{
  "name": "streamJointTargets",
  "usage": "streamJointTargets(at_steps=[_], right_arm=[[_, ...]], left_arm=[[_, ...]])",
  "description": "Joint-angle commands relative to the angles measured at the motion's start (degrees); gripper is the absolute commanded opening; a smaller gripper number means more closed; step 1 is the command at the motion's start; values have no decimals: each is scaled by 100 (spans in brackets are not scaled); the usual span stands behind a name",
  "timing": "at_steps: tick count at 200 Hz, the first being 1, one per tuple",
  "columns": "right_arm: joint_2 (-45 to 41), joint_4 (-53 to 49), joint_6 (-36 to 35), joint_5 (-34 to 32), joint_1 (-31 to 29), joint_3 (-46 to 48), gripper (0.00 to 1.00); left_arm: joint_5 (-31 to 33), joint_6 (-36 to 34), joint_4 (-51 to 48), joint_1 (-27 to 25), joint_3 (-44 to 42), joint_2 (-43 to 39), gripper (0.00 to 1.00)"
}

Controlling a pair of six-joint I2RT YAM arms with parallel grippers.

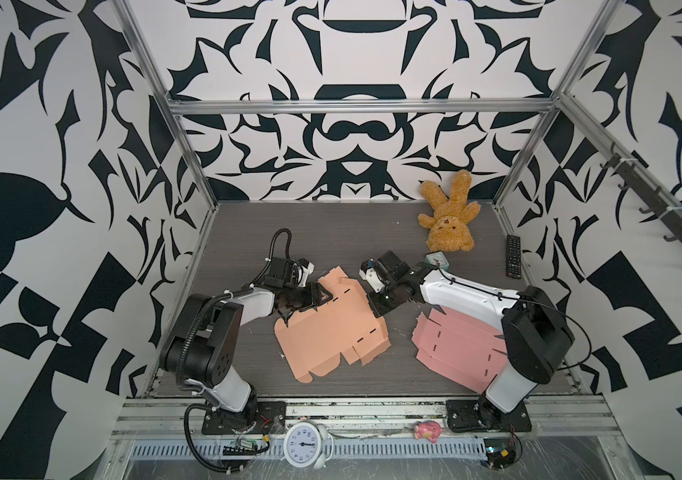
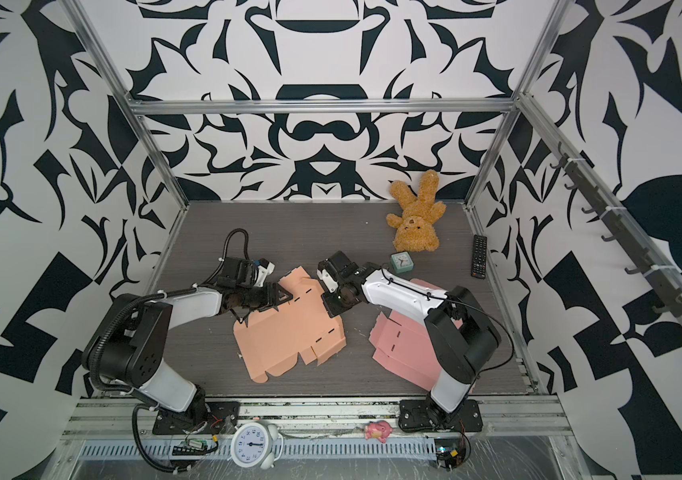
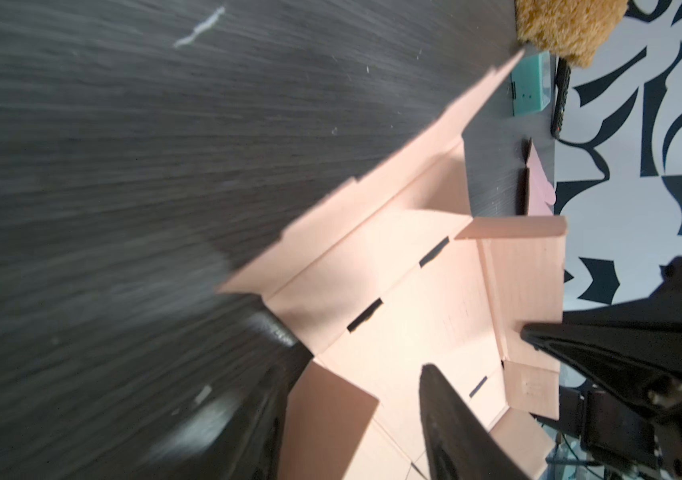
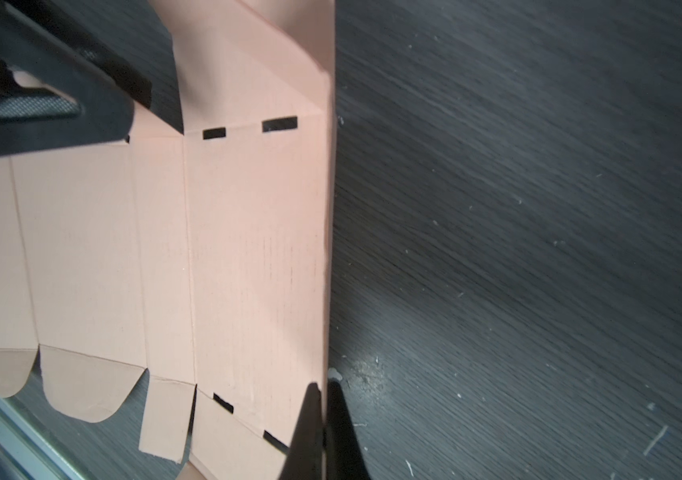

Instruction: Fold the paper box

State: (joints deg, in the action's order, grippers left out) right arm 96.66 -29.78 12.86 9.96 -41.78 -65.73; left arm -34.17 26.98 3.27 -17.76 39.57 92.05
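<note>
Dark table (image 1: 310, 232), flat paper box (image 1: 331, 328), right gripper (image 4: 324, 395) tight on edge, left gripper (image 3: 352, 347) agape.

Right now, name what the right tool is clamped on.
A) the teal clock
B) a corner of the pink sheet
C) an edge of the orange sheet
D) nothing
C: in the right wrist view the right tool has its fingertips pinched together over the upturned edge of the orange sheet, while the pink sheet lies apart from it on the table.
</note>
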Motion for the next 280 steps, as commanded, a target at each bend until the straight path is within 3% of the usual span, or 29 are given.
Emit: streamJointTargets(at_steps=[1, 54, 96, 134, 178, 233, 280], right_arm=[[-165, -45, -91, -103, -50, -221, 2], [-78, -127, -108, -191, -50, -276, 1], [-44, -194, -141, -285, -58, -327, 1], [32, -402, -282, -505, -138, -517, 1], [323, -1227, -837, -1509, -494, -1113, 1], [190, -1249, -1443, -2886, -918, -1089, 0], [-7, -793, -1991, -3466, -1343, -858, 0]], left_arm=[[-161, -59, -8, -50, -180, -215, 51], [-249, -120, -41, -140, -409, -500, 48], [-274, -149, -54, -230, -504, -608, 60], [-340, -86, 5, -345, -514, -590, 61], [-459, 110, 199, -321, -503, -621, 61], [-471, 167, 139, -178, -484, -1368, 62], [-537, 492, 211, 524, -417, -2043, 62]])
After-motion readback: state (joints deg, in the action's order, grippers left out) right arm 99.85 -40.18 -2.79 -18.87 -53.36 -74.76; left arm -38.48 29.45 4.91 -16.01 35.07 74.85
